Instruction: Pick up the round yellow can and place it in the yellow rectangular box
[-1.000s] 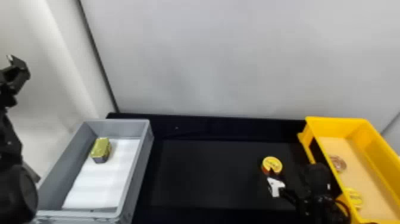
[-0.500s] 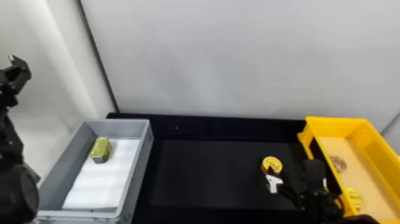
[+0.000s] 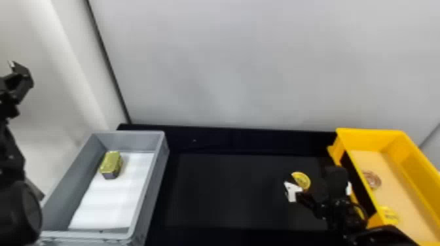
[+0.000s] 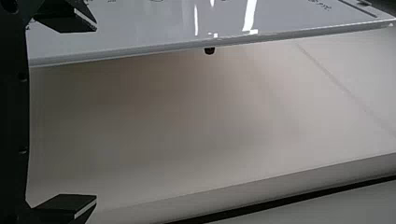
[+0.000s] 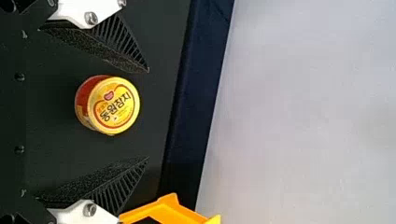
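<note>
While the round yellow can sits between the right gripper's parted fingers, the left gripper hangs at the head view's left edge, fingers apart.

Black table; grey box at left, round yellow can, yellow rectangular box

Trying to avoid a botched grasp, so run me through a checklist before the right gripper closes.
- Right gripper open: ok.
- Round yellow can between its fingers: ok, a gap on either side.
- Fingers low enough to grip: cannot tell.
- Can held, ready to lift: not ok, neither finger touches it.
- Yellow rectangular box open on top: ok; a brown round item and a yellow round item lie inside.
- Left gripper away from the can: ok, off at the far left.
</note>
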